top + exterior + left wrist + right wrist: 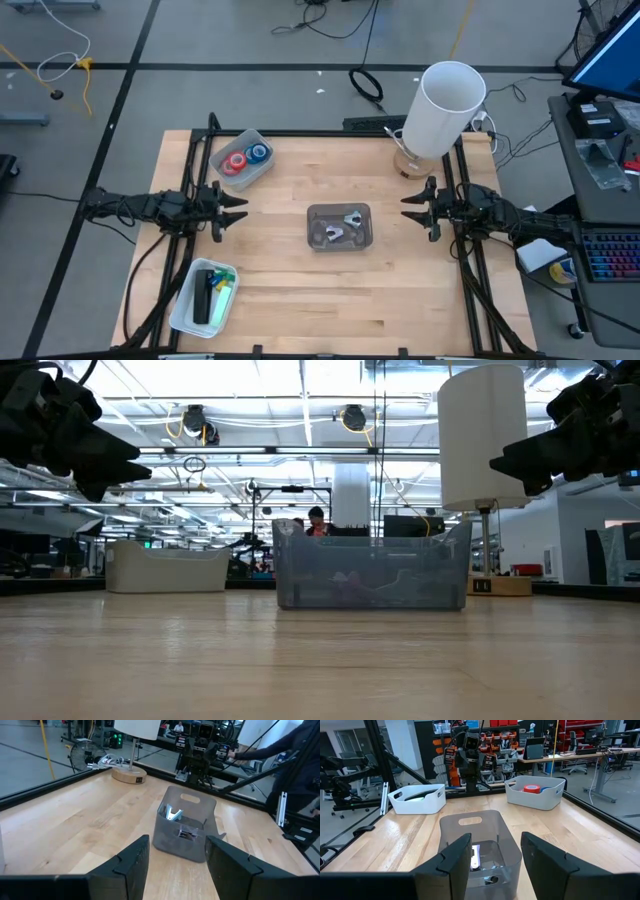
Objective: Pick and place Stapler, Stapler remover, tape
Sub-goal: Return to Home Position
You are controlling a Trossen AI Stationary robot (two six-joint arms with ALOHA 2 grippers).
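Note:
A grey see-through bin point(339, 227) stands mid-table with metal staple removers point(172, 814) lying inside it. At the far left a white bin point(242, 158) holds red and blue tape rolls point(247, 157). Another white bin point(204, 297) at the near left holds a dark stapler point(203, 297) and a green item. My left gripper point(238, 209) hovers open at the table's left edge, pointing level at the grey bin. Open at the right edge, my right gripper point(410, 207) faces the same bin point(480, 851). Neither touches anything.
A white lamp point(441, 110) on a round wooden base stands at the far right corner. Black frame rails point(190, 200) run along the left and right edges. Bare wood lies between the bins and along the near edge.

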